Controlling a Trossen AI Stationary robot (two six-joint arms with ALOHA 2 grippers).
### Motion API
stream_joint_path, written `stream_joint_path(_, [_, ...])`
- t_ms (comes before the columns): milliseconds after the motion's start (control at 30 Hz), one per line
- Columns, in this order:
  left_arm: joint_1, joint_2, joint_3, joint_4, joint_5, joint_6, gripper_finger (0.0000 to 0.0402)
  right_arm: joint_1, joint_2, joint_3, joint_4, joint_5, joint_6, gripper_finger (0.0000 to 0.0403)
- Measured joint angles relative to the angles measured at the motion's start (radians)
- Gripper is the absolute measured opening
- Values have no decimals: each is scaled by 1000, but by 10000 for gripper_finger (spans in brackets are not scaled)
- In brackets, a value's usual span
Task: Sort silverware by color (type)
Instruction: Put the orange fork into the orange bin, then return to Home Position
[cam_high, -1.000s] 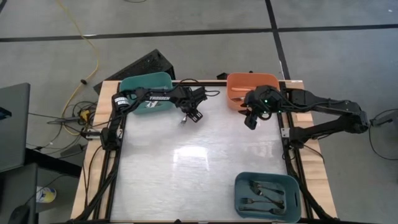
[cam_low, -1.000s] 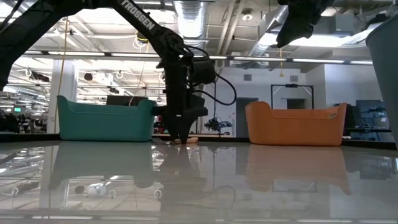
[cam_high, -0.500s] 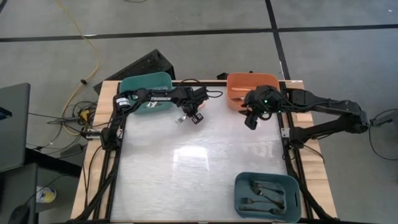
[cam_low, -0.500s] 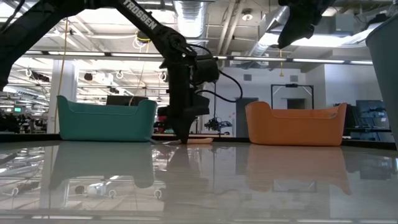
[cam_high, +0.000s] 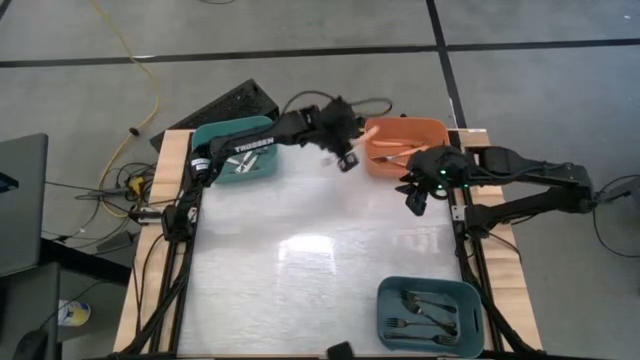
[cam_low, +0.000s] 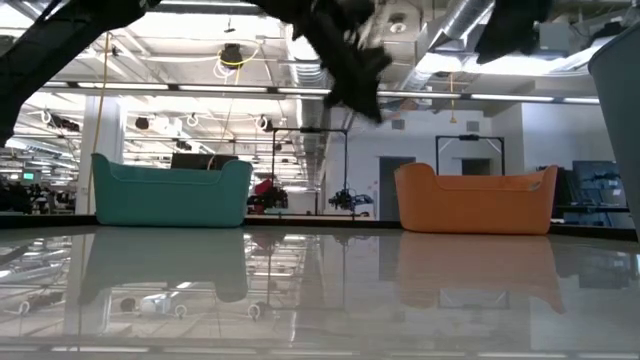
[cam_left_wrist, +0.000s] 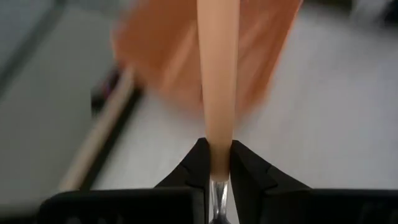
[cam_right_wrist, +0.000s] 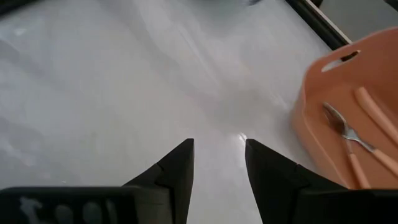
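Note:
My left gripper (cam_high: 346, 152) hangs high over the table's far edge, between the teal bin (cam_high: 236, 150) and the orange bin (cam_high: 405, 143). It is shut on an orange-handled fork (cam_high: 370, 132). In the left wrist view the fork's handle (cam_left_wrist: 217, 74) runs straight up from the fingertips, with the blurred orange bin behind it. My right gripper (cam_high: 413, 200) hovers open just in front of the orange bin with nothing between its fingers (cam_right_wrist: 217, 163). Orange-handled forks (cam_right_wrist: 357, 146) lie inside the orange bin. My left gripper pinches the fork between its two fingers at the place where the orange handle meets the metal neck (cam_left_wrist: 217, 165). The fingers slant downward toward the table's right and lie across the fork. The handle sticks out from the fingertips toward the orange bin, and the fork is lifted clear of the table.
A grey-blue bin (cam_high: 430, 310) with several black forks stands at the near right corner. The glossy white table top (cam_high: 310, 260) lies bare between the bins. In the low view the teal bin (cam_low: 170, 190) and the orange bin (cam_low: 475, 200) stand along the far edge.
My left gripper has taken the orange-handled fork off the table between the two far bins. It has swung quickly up and toward the orange bin, tipping to a flatter slant. My right gripper has drifted a little toward the table's right and near edges.

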Motion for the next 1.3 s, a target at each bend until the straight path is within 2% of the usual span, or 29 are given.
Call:
stream_joint_path(100, [-1, 14, 57, 182, 19, 90, 21, 16, -27, 0, 26, 8, 29, 166])
stream_joint_path(200, [3, 82, 108, 337, 55, 170, 20, 22, -42, 0, 61, 39, 53, 166])
stream_joint_path(433, [12, 251, 235, 493, 183, 166, 19, 18, -48, 0, 89, 45, 79, 166])
stream_joint_path(500, [12, 272, 226, 537, 203, 174, 19, 19, -48, 0, 90, 45, 81, 166])
stream_joint_path(700, [6, 325, 218, 539, 190, 212, 26, 19, -48, 0, 100, 47, 81, 166])
stream_joint_path(1000, [-7, 332, 233, 486, 164, 205, 152, 28, -48, 0, 102, 48, 31, 166])
stream_joint_path(1167, [-17, 250, 232, 467, 121, 218, 189, 35, -60, 0, 101, 48, 9, 166])
stream_joint_path(1300, [-29, 139, 234, 299, 47, 187, 192, 79, -75, 1, 101, 43, 2, 166])
